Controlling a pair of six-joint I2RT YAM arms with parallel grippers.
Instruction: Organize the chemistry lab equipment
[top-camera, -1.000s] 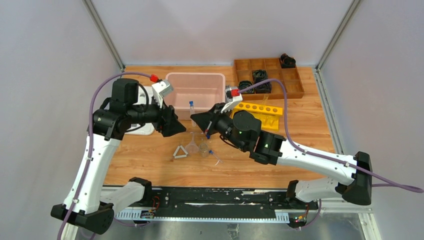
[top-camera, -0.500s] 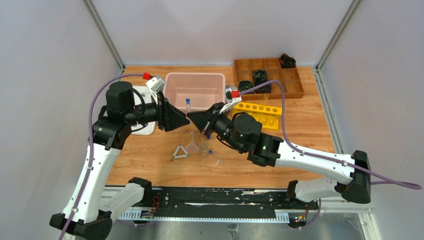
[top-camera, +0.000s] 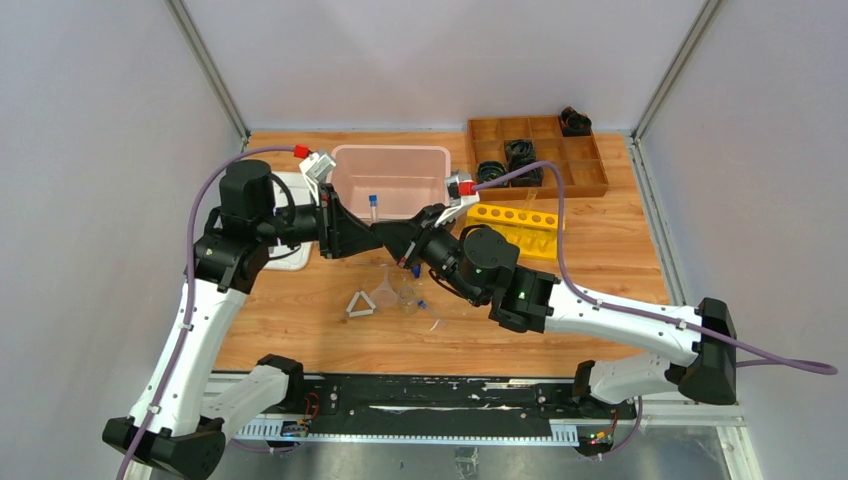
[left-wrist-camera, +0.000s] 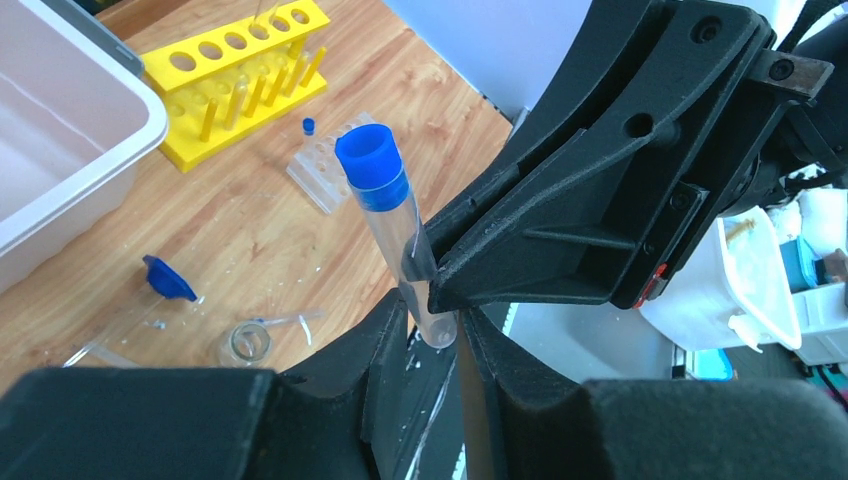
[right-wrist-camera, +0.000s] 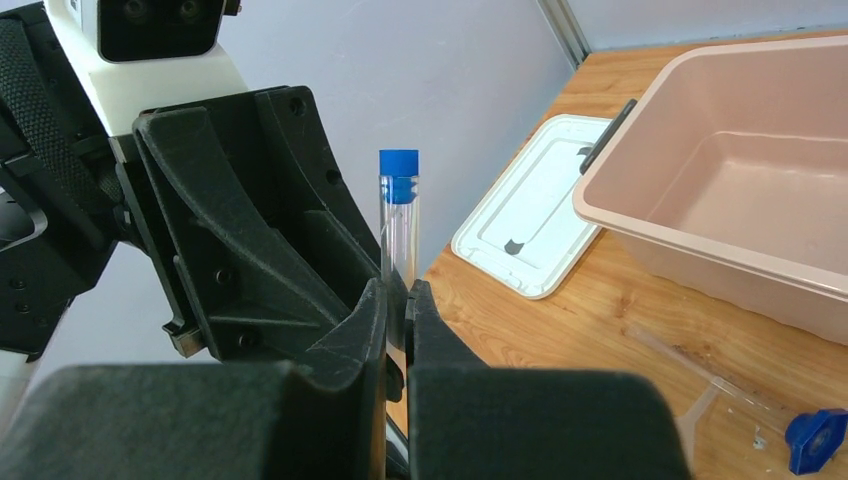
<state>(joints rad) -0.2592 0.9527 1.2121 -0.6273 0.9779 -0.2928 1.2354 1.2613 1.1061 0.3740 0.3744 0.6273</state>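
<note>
Handover above the table: the right gripper holds a clear tube upright, fingers clamped on its lower part, blue cap on top. The left gripper faces it tip to tip, its 2 fingers close on either side of the tube's rounded bottom, just under the right fingers; whether they press on it cannot be told. Below the fingers lie a small jar, a funnel and a white triangle. Beyond the left fingers stand a clear rack and a yellow rack. A pink bin sits beyond the right fingers.
</note>
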